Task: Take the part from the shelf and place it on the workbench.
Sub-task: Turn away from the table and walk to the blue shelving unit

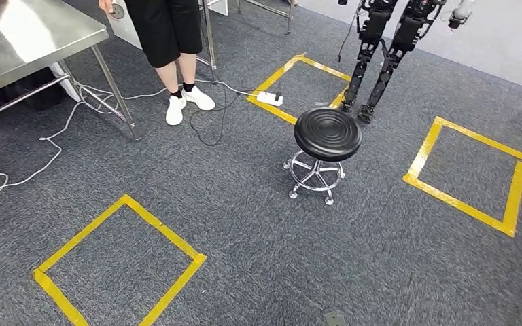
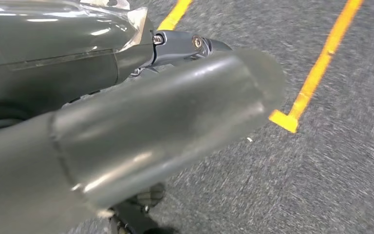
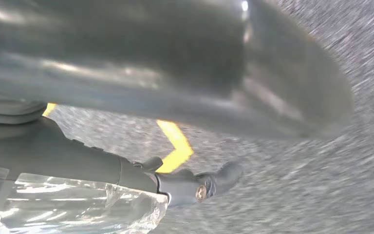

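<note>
Black stool [image 1: 327, 133] at my one o'clock on grey carpet [image 1: 245, 204], metal workbench [image 1: 27, 34] at ten o'clock, left hand [image 2: 141, 141] and right hand [image 3: 175, 63] blurred, grip I cannot tell.

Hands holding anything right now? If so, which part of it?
Cannot tell. In both wrist views the left hand and right hand are big grey blurs over carpet; clear plastic film sits near the right hand, but no grip is visible.

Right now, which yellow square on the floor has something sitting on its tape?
The far yellow square, beyond the black stool: a white power strip lies across its near edge. The near-left square and the right square have bare tape.
</note>
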`<act>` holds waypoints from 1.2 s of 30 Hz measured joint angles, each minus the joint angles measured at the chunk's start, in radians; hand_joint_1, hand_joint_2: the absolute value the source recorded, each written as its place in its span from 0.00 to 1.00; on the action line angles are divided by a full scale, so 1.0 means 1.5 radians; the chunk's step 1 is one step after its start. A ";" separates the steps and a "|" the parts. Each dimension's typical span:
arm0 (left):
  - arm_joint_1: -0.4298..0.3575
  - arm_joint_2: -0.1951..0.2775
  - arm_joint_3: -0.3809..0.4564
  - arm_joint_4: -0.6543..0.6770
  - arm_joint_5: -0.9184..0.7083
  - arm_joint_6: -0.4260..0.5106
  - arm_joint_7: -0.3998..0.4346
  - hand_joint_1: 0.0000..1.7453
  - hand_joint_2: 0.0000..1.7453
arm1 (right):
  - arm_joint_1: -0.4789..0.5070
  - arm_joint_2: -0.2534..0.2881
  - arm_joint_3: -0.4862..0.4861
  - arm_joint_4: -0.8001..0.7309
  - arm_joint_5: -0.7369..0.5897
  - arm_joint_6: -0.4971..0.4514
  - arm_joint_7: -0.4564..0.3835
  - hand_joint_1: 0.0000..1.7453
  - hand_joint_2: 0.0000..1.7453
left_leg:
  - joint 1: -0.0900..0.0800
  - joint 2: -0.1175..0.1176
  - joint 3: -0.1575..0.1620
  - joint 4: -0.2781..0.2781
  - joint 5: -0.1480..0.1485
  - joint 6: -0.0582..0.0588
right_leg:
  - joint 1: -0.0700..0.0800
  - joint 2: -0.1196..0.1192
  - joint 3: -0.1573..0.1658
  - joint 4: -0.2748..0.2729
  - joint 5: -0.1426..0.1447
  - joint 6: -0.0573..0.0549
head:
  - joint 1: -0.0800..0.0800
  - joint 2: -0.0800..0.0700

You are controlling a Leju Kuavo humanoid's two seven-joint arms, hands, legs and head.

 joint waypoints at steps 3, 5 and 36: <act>0.000 -0.001 0.008 0.002 -0.001 -0.010 0.000 0.00 0.00 | 0.000 -0.001 -0.010 0.000 -0.008 -0.002 0.007 0.00 0.00 | -0.004 0.031 -0.005 0.000 0.002 0.004 | -0.001 -0.031 -0.056 0.120 -0.051 -0.005 | 0.005 0.000; -0.003 -0.001 0.013 0.011 0.002 -0.015 0.000 0.00 0.00 | 0.006 -0.002 -0.017 0.000 -0.015 -0.002 0.011 0.00 0.00 | -0.005 0.050 -0.006 0.000 0.002 0.004 | -0.002 -0.036 -0.046 0.122 -0.048 0.002 | 0.005 0.000; 0.000 0.011 0.040 0.017 -0.019 -0.032 0.000 0.00 0.00 | 0.025 0.036 -0.062 -0.003 -0.040 0.006 -0.025 0.00 0.00 | 0.001 0.053 -0.010 0.008 -0.001 -0.002 | -0.004 -0.038 -0.037 0.109 -0.048 0.004 | 0.011 0.000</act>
